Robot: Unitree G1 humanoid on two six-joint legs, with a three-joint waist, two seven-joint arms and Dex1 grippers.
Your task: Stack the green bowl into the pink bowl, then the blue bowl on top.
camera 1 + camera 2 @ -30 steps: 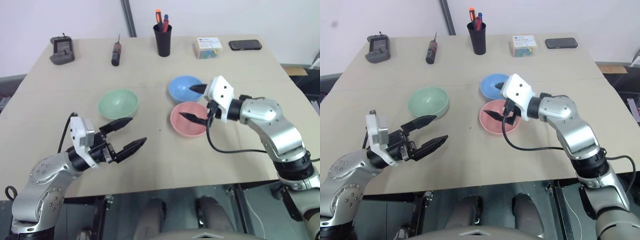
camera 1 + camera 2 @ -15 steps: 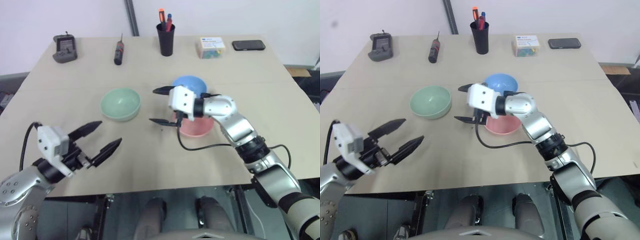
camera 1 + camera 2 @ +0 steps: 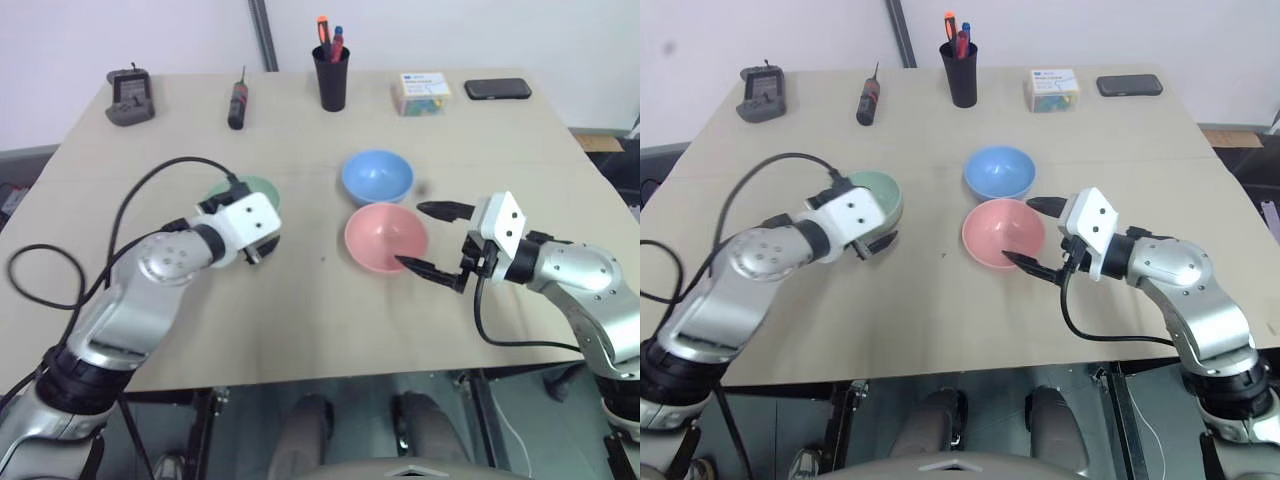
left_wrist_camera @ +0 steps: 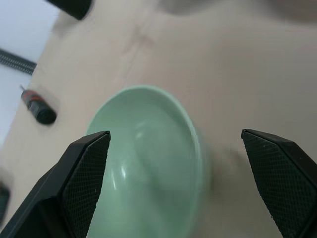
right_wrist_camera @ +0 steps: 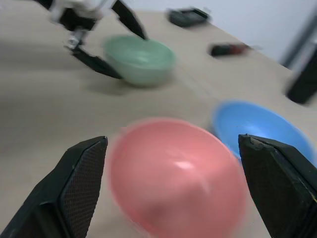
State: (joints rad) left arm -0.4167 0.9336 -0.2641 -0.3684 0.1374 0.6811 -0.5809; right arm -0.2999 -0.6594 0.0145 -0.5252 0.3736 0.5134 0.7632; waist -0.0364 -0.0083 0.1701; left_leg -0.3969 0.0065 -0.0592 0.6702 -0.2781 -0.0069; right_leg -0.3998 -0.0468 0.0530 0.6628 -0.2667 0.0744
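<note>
Farthest left on the tan table [image 3: 300, 330], at the back corner, sits a dark grey handheld device [image 3: 128, 97], and just to its right lies a screwdriver [image 3: 238, 102] with a black and red handle. Nearer the front, the left gripper [image 4: 181, 163] reaches over the green bowl [image 3: 258, 190], its fingers spread wide and grasping nothing; in the left wrist view the two black fingers [image 4: 81, 171] stand on either side of the bowl, the bowl between them, and contact cannot be told. The bowl rests upright on the table, well apart from the other two bowls. Right of the screwdriver, at the back, a black pen cup [image 3: 331, 78] holds an orange and a blue pen. Toward the middle of the table, the blue bowl [image 3: 377, 176] stands upright, and just in front of it the pink bowl [image 3: 384, 236] also stands upright; the two sit close together, both empty. Behind them, a small clear box [image 3: 421, 94] with coloured contents and a black phone [image 3: 497, 89] lie at the back edge. To the right of the pink bowl, the right gripper [image 3: 428, 239] points toward that bowl, its fingers released and wide, with the lower fingertip [image 3: 404, 263] at the bowl's near rim.
</note>
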